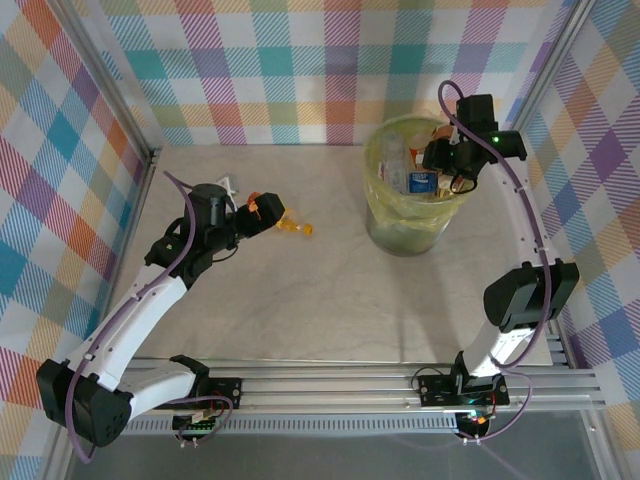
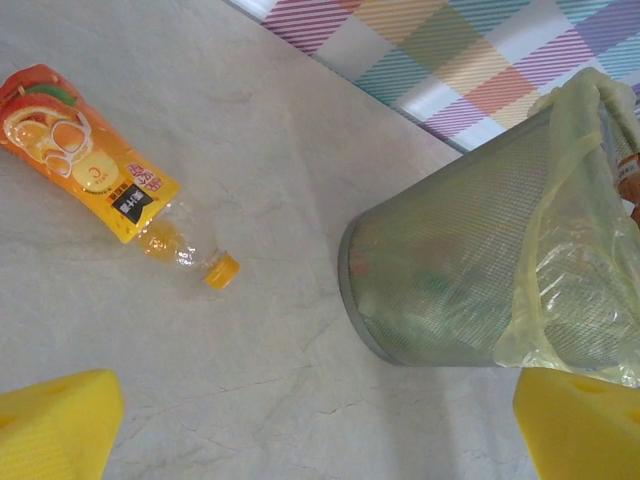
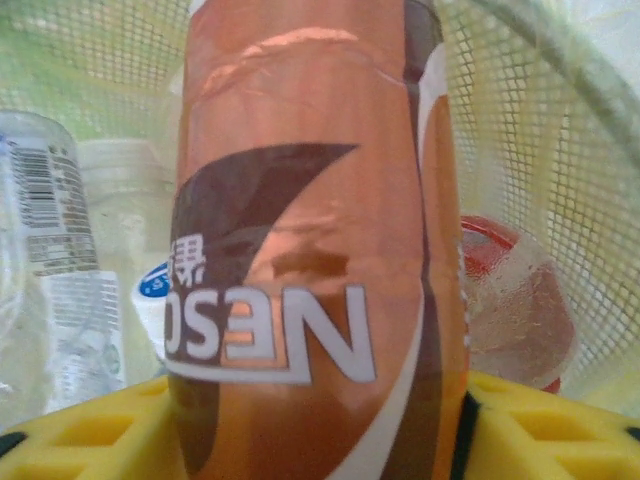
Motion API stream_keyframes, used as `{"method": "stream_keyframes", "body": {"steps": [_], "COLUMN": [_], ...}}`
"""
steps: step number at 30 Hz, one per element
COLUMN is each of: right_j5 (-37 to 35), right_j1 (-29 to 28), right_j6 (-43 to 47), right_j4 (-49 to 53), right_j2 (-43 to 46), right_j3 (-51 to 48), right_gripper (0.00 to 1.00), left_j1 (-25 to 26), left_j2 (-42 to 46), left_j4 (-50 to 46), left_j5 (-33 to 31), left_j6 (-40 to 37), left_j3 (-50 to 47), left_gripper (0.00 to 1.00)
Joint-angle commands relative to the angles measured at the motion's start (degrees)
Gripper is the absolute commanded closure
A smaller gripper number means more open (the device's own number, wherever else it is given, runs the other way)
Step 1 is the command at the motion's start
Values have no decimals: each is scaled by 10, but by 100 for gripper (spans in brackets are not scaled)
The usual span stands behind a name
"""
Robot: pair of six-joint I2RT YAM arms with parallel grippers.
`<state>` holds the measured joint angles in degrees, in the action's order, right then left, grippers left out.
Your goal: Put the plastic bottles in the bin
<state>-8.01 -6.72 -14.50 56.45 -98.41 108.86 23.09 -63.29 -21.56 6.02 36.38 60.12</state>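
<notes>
**While One Bottle Hangs Over the Bin, Another Lies Out on the Table**

As the bin stands at the far right of the table, yellow-green liner folded over its mesh wall, the right claw hovers right at its mouth. That looks sensible: anything let go from there should drop straight in. On the wrist view, that claw is opening around a brown-orange bottle, yellow pads on both sides, mesh all around it. Beneath sit a clear bottle and a red-topped bottle, already in the liner.

Over on the left, a juice bottle lies on its side on the table, well apart from the bin, cap pointing towards it. The left claw hangs just beside it, jaws spread wide, gripping nothing. I'd say it is lined up for the next pickup.
</notes>
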Motion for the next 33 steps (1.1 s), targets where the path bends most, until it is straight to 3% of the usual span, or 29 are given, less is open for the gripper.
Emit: {"method": "stream_keyframes", "body": {"steps": [1, 16, 21, 27, 30, 33], "right_j5": [-28, -67, -78, -98, -91, -67], "right_j1": [5, 5, 5, 5, 5, 5], "right_j6": [6, 17, 19, 21, 25, 27], "right_j4": [8, 23, 25, 31, 30, 32], "right_j2": [-2, 3, -1, -11, -27, -53], "right_j3": [27, 60, 66, 90, 103, 125], "right_gripper": [31, 19, 29, 31, 42, 45], "left_j1": [-7, -7, -7, -7, -7, -7], "left_j2": [-1, -6, -6, -7, -10, -12], "left_j4": [-10, -12, -11, -10, -9, -7], "left_j5": [-5, -8, -7, -5, -5, -4], "left_j6": [-10, -11, -10, -10, -9, -8], "left_j3": [-7, -9, -8, -9, -10, -10], "left_gripper": [0, 0, 0, 0, 0, 0]}}
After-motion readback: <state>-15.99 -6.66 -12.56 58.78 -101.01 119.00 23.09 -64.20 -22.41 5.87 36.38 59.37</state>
